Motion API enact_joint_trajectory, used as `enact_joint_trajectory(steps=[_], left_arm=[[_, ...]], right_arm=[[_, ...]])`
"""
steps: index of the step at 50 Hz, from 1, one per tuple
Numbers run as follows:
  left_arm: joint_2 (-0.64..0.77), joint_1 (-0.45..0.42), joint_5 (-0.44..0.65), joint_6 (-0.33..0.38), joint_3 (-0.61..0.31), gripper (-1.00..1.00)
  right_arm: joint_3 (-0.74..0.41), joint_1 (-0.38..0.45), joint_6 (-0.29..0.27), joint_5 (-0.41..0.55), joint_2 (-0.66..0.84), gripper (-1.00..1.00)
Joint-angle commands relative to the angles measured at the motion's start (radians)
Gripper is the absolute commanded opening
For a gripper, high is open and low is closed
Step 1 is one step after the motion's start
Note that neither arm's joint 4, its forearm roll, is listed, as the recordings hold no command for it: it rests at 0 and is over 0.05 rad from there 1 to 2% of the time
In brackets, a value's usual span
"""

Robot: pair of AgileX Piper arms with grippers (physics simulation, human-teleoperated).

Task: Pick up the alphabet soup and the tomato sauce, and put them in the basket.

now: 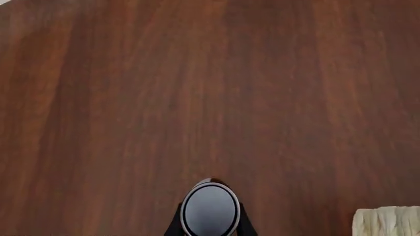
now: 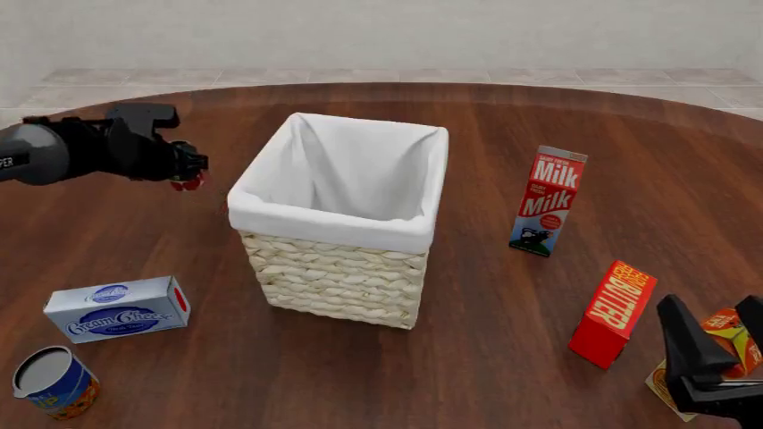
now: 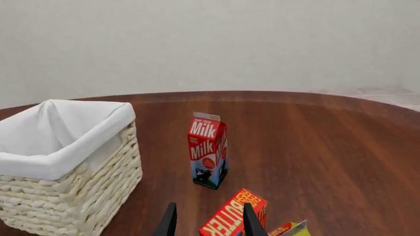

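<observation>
The tomato sauce (image 2: 185, 182), a small red can, stands on the table left of the basket (image 2: 334, 225), and my left gripper (image 2: 191, 170) is shut on it. In the left wrist view the can's round top (image 1: 210, 206) shows between the dark fingers (image 1: 173, 227), and a corner of the basket (image 1: 387, 222) is in view. The alphabet soup (image 2: 54, 382), blue and orange with a silver top, stands on the table at the near left. My right gripper (image 2: 716, 353) is open and empty at the near right, with both fingers (image 3: 169, 222) apart.
A milk carton (image 2: 548, 201) stands right of the basket. A red butter box (image 2: 613, 313) and an orange box (image 2: 730, 344) sit by my right gripper. A blue and white cream cheese box (image 2: 118, 309) lies at the near left.
</observation>
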Motion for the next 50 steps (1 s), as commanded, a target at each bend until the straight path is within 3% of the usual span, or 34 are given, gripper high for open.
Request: enact_joint_trajectory(steps=[1, 24, 50], left_arm=[[-0.086, -0.001, -0.003, 0.031, 0.028, -1.0], [-0.297, -0.069, 0.023, 0.025, 0.074, -1.0], [-0.547, -0.302, 0.068, -0.01, 0.094, -1.0]], right_arm=[[0.0, 0.001, -0.003, 0.009, -0.012, 1.0], [0.0, 0.0, 0.003, 0.014, -0.019, 1.0], [0.001, 0.003, 0.006, 0.032, -0.037, 1.0]])
